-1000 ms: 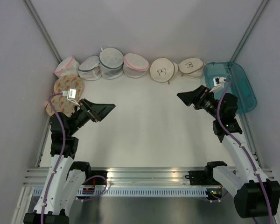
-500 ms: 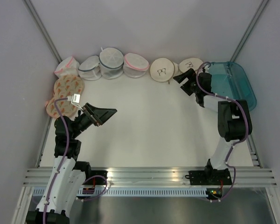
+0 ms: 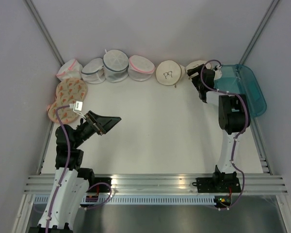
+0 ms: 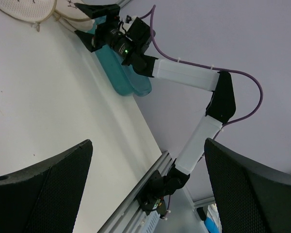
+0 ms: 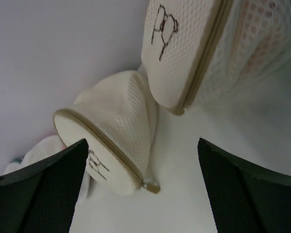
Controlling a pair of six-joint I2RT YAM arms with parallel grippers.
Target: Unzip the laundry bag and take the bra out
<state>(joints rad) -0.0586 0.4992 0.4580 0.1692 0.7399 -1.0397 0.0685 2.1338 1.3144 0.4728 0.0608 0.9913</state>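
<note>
My right gripper (image 3: 196, 77) is spread wide and holds nothing. The laundry bag (image 5: 111, 138) lies just ahead of it, in line with the gap between my fingers, zipped shut at the back of the table (image 3: 155, 126) beside the teal bin (image 3: 247, 92). My left gripper (image 3: 105, 122) hangs wide open and empty, well apart from the bag.

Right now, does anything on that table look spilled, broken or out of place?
Nothing stands out. The nearer cream laundry bag and the second cream bag beside it are zipped shut and whole; nothing has spilled on the table.
</note>
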